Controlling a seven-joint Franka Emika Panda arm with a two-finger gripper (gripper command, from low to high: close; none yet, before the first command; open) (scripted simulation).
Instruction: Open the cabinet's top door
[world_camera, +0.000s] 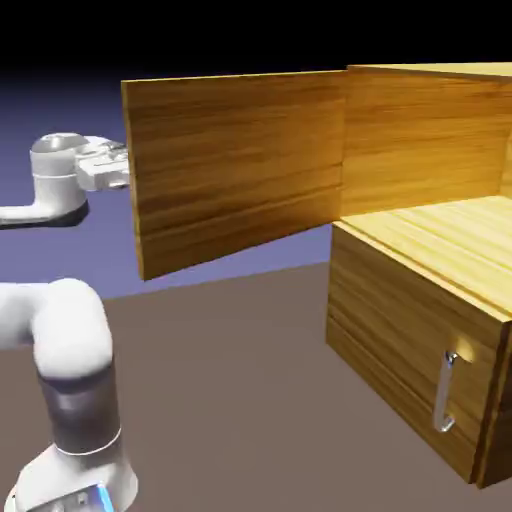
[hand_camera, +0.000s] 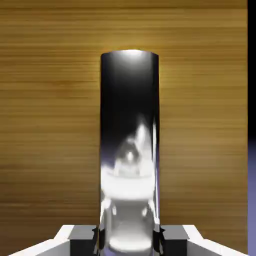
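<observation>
Top door (world_camera: 235, 165) wide open, cabinet (world_camera: 420, 330)

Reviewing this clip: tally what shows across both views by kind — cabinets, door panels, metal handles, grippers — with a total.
Cabinets: 1, the cabinet
Door panels: 2, the top door swung wide open, the lower panel closed
Metal handles: 2, the top door's handle, the lower handle
Grippers: 1, the gripper shut on the top door's handle
Total: 6

From beside the robot the exterior view faces the cabinet (world_camera: 420, 300), while the hand view stares close-up at the top door (world_camera: 235, 165), which both share.
</observation>
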